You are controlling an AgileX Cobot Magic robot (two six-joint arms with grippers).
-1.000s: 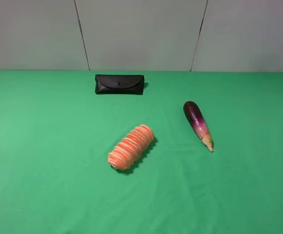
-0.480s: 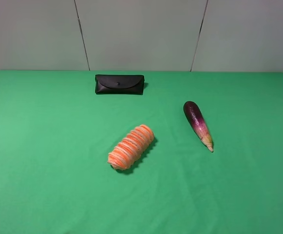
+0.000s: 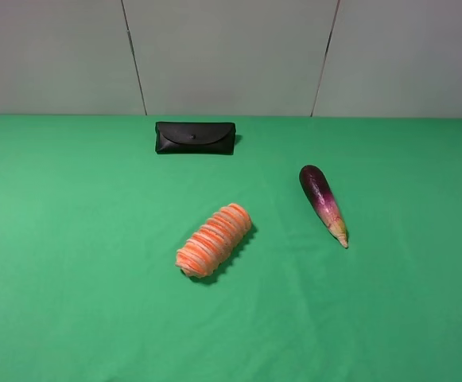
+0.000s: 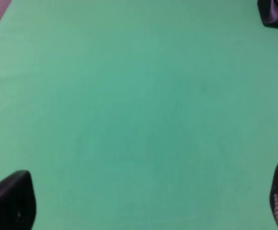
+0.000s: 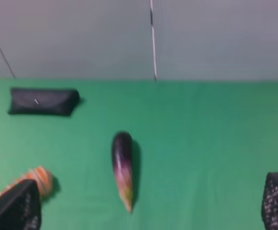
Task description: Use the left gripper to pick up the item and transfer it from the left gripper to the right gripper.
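Observation:
The eggplant, dark purple with a pale pointed tip, lies on the green cloth right of centre, tip toward the front. It also shows in the right wrist view, ahead of the right gripper. Neither arm shows in the high view. In the left wrist view the left gripper is open, its two black fingertips wide apart over bare cloth, with nothing between them. In the right wrist view the right gripper is open, its fingertips at both lower corners, and it holds nothing.
An orange-and-white ribbed roll lies at the centre, left of the eggplant, and shows in the right wrist view. A black flat pouch lies at the back near the grey wall; a corner shows in the left wrist view.

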